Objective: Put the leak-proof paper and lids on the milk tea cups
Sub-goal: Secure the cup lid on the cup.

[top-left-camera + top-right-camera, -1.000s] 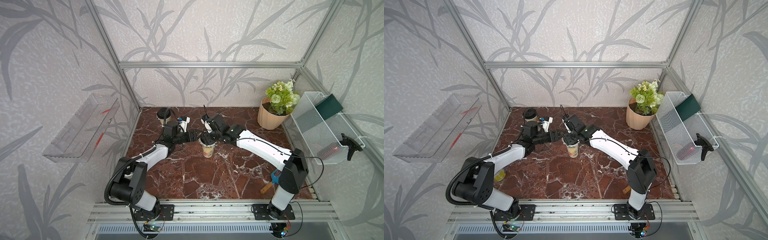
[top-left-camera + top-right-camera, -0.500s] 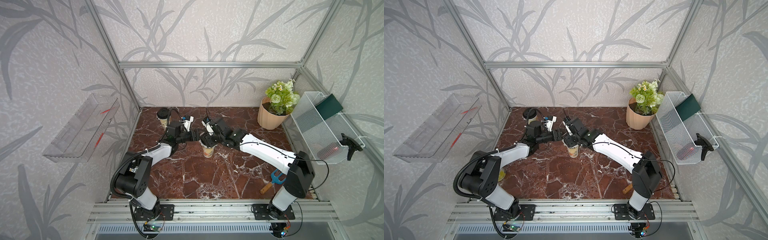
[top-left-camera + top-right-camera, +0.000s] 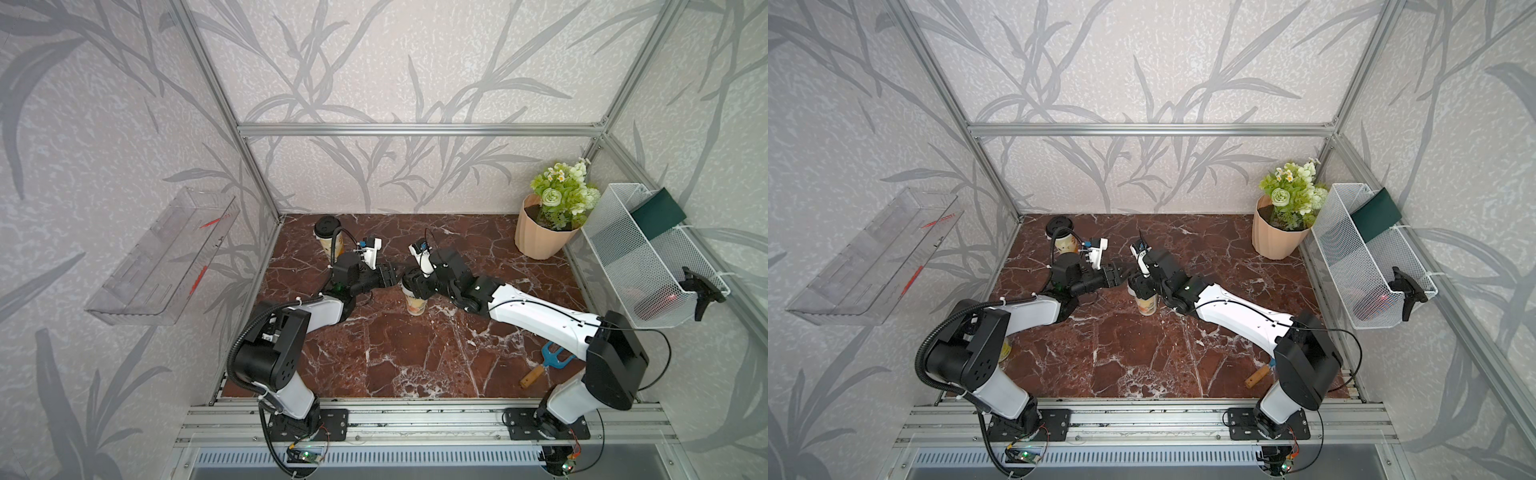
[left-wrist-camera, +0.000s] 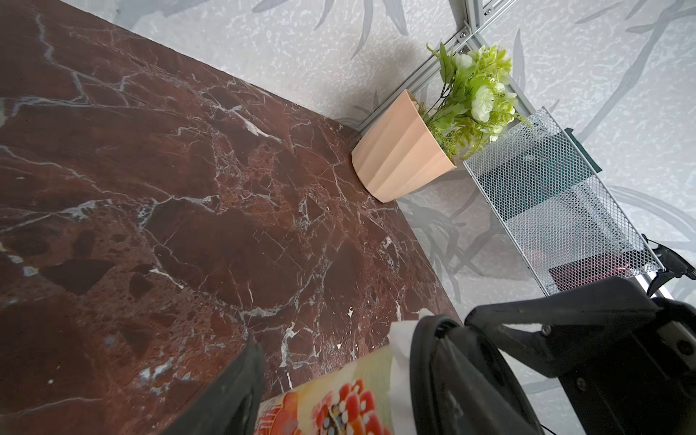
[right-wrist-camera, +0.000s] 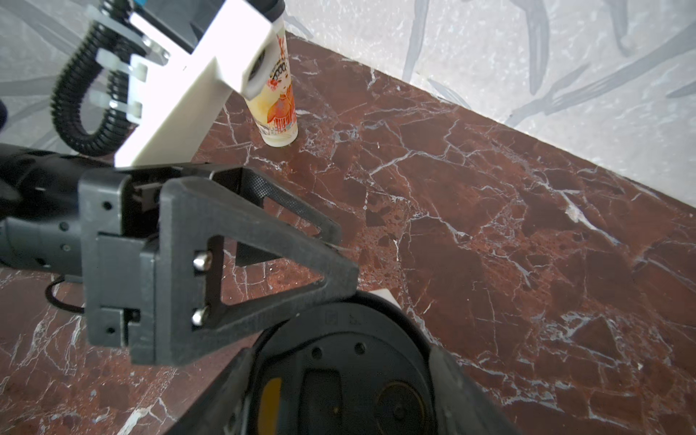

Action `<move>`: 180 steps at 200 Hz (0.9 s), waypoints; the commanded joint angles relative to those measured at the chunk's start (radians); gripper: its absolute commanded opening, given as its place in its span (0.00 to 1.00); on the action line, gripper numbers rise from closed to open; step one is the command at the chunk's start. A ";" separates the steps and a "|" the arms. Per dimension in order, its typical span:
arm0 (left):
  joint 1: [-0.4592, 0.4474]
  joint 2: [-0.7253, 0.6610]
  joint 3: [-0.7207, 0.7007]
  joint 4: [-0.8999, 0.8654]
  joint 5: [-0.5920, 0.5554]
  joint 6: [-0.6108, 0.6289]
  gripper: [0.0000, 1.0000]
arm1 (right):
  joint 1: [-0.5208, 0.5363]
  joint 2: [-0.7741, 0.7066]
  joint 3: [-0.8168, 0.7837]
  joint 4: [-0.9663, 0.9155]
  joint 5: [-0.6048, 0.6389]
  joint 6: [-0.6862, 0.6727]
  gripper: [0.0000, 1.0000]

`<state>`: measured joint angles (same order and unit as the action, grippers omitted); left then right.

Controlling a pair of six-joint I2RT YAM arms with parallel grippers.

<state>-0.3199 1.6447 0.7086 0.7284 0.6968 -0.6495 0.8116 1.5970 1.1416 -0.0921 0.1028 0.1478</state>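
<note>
Atop the tall white paper milk tea cup with the orange print [image 3: 416, 306], which is standing on the red-brown marble worktop [image 3: 415, 365], the right tool [image 3: 417, 286] is gripping a black round plastic lid [image 5: 339, 380] by its rim and holding it over the cup's mouth. The thin whitish leak-proof paper [image 4: 400, 350] is lying between lid and cup, with one edge peeking out beside the rim. The left tool [image 3: 392, 277] is hovering just beside that cup, its jaws standing apart with nothing clamped; whether a pad is touching the cup wall I cannot tell.

To my eye, the step in hand is seating the paper squarely. Doing it well is calling for the left tool steadying the upper wall only lightly, since thin paper sides are likely buckling under a hard squeeze. The right tool should meanwhile be holding the lid level, so the disc is not sliding off-centre or creasing.

Well behind that cup, a second printed paper cup [image 3: 333, 246] is standing capped in black; any paper beneath that cap is hidden.
</note>
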 commanded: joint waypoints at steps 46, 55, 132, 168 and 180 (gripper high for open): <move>-0.018 0.022 -0.079 -0.284 -0.028 0.072 0.70 | 0.004 0.063 -0.187 -0.136 -0.080 0.033 0.70; -0.016 0.005 -0.062 -0.302 -0.025 0.072 0.70 | 0.004 0.063 -0.193 -0.126 -0.084 0.028 0.70; -0.018 -0.192 0.202 -0.555 -0.051 0.111 0.71 | 0.005 0.081 -0.228 -0.087 -0.087 -0.025 0.70; -0.032 -0.166 0.235 -0.547 -0.029 0.115 0.71 | 0.005 0.079 -0.232 -0.080 -0.097 -0.038 0.69; -0.039 -0.137 0.244 -0.562 -0.012 0.129 0.71 | 0.006 0.077 -0.233 -0.075 -0.098 -0.039 0.70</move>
<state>-0.3454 1.4765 0.9260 0.2161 0.6521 -0.5529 0.8101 1.5684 1.0069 0.1604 0.0814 0.0967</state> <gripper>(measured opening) 0.713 0.697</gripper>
